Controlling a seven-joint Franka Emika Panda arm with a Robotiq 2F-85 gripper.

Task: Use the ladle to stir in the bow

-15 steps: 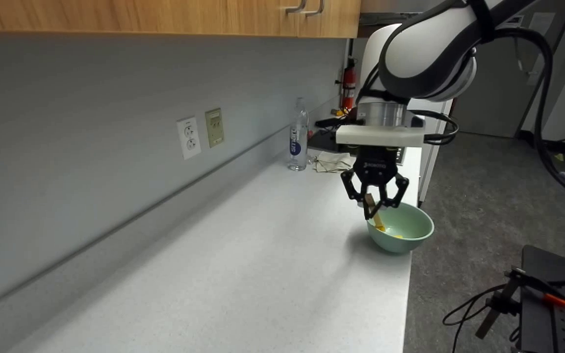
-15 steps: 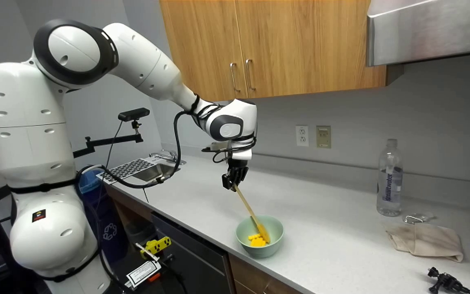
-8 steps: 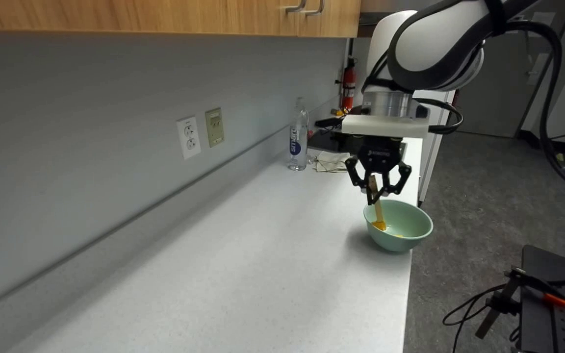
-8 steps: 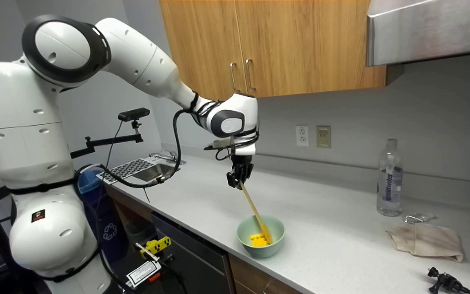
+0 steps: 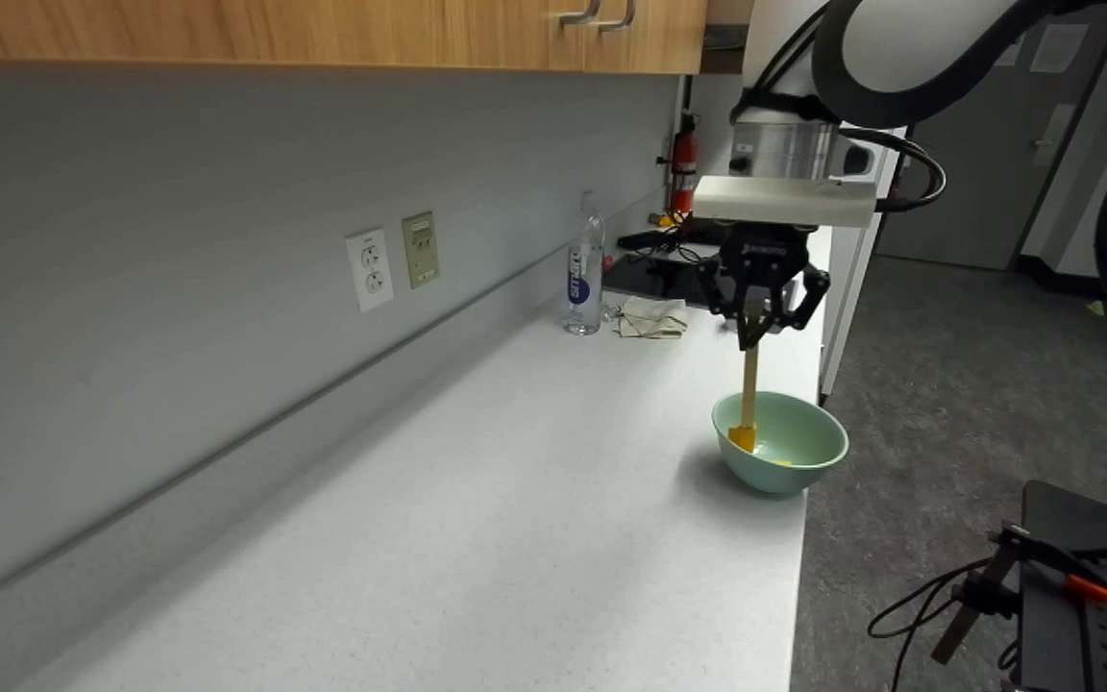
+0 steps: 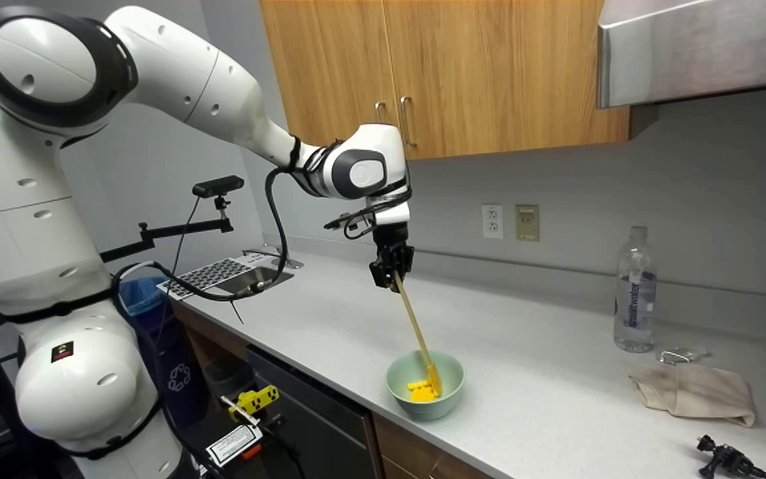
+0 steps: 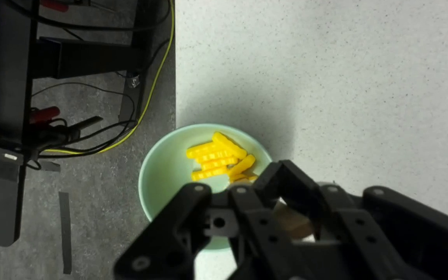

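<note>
At the near edge of a long, speckled white countertop (image 6: 522,399), in an exterior view, sits one round, pale green bowl (image 6: 426,411). Into it slants one slim ladle (image 6: 416,326) with a wooden handle and a yellow head, its upper end toward the left, its head within the bowl's right side. One black, two-fingered gripper (image 5: 755,332) grasps the upper part of the handle, both fingers clasped on it well above the rim. At least six yellow, ridged sticks (image 7: 219,162) can be counted in the bowl in the wrist view; the gripper covers part of it, so I cannot give the full number, nor tell whether the ladle's head touches them. Farther off and to the right, near the grey wall (image 6: 576,206), one tall, clear bottle (image 6: 634,299) stands upright. Nearer than the bottle and to its right lies one folded beige cloth (image 6: 695,392). Left of the bottle, the wall bears one white outlet (image 6: 492,221) and, just right of that, one beige plate (image 6: 527,222).
</note>
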